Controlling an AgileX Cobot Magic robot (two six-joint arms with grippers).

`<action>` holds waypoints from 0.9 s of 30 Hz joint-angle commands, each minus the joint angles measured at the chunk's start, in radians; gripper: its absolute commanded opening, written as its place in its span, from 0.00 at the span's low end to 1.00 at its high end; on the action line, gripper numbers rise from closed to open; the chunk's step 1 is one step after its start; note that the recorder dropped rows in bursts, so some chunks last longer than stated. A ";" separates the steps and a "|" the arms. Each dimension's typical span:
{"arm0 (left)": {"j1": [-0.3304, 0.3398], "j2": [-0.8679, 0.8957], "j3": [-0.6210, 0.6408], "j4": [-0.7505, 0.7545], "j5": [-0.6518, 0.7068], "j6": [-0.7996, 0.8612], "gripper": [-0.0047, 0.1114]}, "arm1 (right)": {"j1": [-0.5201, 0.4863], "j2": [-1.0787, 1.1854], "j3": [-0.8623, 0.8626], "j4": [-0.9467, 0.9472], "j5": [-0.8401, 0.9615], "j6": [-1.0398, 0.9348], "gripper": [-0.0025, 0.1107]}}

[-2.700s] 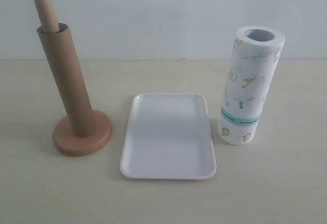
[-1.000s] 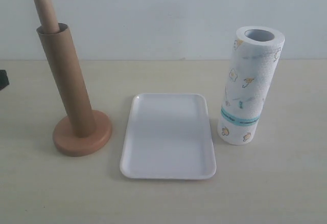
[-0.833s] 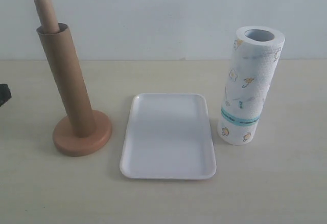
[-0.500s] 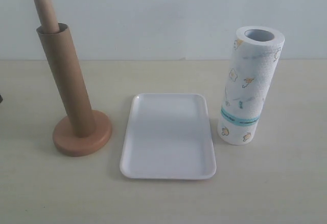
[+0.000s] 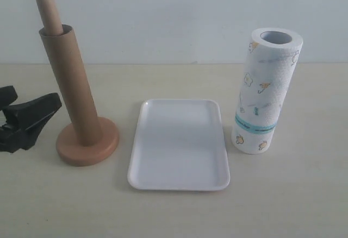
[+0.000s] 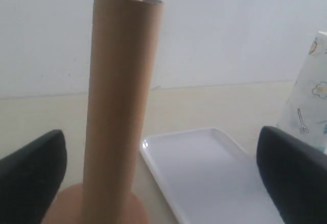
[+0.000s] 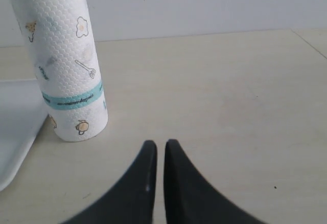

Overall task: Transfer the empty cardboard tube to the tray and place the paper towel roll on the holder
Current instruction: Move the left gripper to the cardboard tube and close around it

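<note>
Exterior view — left pincer (image 5: 38,95) spread, nr cardboard tube (image 5: 70,83), apart

Your left gripper (image 6: 161,152) is spread wide; your right gripper (image 7: 160,150) is pinched together.
The left one sits at 9 o'clock in the exterior view, black fingers (image 6: 36,170) far apart. The right one's tips show only a thin slit between them.

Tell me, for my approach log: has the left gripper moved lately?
Yes. The left gripper has come in from the left edge toward the holder.
</note>
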 commanded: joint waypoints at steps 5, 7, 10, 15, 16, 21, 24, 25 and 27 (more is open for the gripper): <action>-0.004 0.172 -0.091 0.015 -0.029 0.153 0.87 | -0.002 -0.005 -0.001 -0.007 -0.005 0.000 0.07; -0.004 0.209 -0.107 0.015 -0.036 0.189 0.87 | -0.002 -0.005 -0.001 -0.007 -0.005 0.000 0.07; -0.004 0.268 -0.138 0.016 -0.044 0.191 0.87 | -0.002 -0.005 -0.001 -0.007 -0.005 0.000 0.07; -0.004 0.369 -0.185 0.034 -0.110 0.182 0.87 | -0.002 -0.005 -0.001 -0.007 -0.005 0.000 0.07; -0.004 0.383 -0.191 0.034 -0.134 0.182 0.87 | -0.002 -0.005 -0.001 -0.007 -0.005 0.000 0.07; -0.004 0.456 -0.247 0.051 -0.145 0.182 0.87 | -0.002 -0.005 -0.001 -0.007 -0.005 0.000 0.07; -0.012 0.501 -0.275 0.073 -0.159 0.182 0.87 | -0.002 -0.005 -0.001 -0.007 -0.005 0.000 0.07; -0.014 0.512 -0.282 0.079 -0.169 0.184 0.86 | -0.002 -0.005 -0.001 -0.007 -0.005 0.000 0.07; -0.014 0.534 -0.302 0.090 -0.183 0.184 0.83 | -0.002 -0.005 -0.001 -0.007 -0.005 0.000 0.07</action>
